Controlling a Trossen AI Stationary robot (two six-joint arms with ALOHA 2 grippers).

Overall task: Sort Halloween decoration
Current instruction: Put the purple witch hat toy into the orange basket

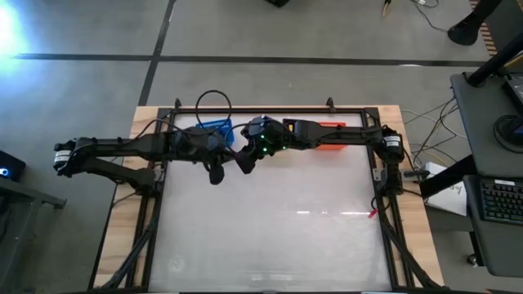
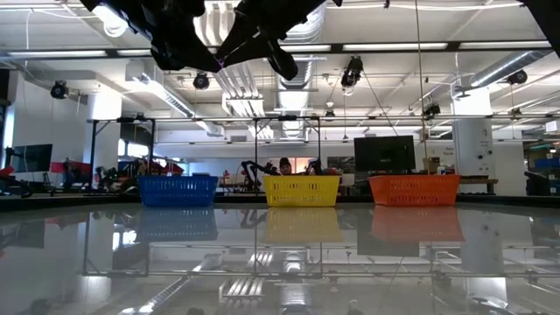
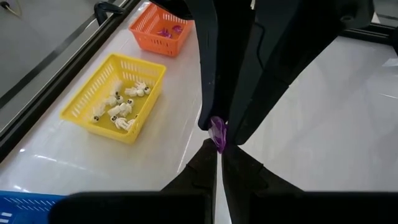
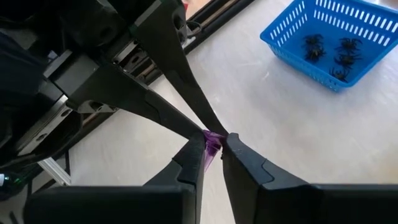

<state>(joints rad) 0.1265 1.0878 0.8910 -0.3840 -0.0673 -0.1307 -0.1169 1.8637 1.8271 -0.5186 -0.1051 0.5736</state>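
A tiny purple trinket of the Halloween decoration hangs high above the table, held between both grippers, which meet tip to tip near the far edge. My left gripper is shut on it from one side. My right gripper is shut on it from the opposite side. Other pieces lie in baskets: black spiders in the blue basket, whitish ones in the yellow basket, purple ones in the orange basket. My left gripper pinches one end of the purple trinket between its two fingertips, slanting downward from the table's left. The piece is lifted clear of the table. My right gripper pinches the trinket's other end between its two fingertips, slanting down from the table's right. The two pairs of fingers face each other with the piece between them.
The three baskets stand in a row along the table's far edge: blue, yellow, orange. A black frame rail runs behind them. The glossy white tabletop stretches toward the near edge.
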